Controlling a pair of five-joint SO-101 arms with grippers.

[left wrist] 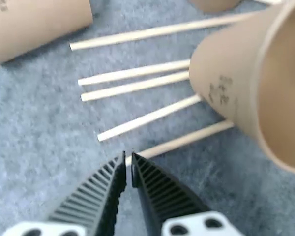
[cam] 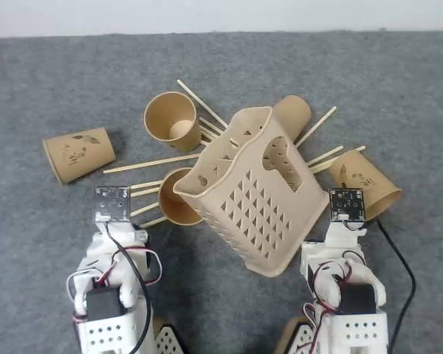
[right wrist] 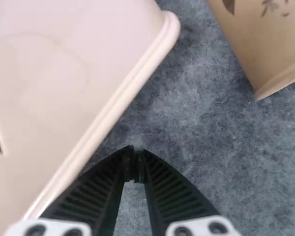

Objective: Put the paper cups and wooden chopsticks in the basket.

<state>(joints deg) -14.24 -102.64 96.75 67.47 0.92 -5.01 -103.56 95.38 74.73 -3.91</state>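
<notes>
five paper cups, one basket

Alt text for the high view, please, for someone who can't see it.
A pale perforated basket lies tipped over in the middle of a grey mat, ringed by five paper cups and scattered wooden chopsticks. The left arm and right arm sit at the near edge, one on each side of it.
</notes>
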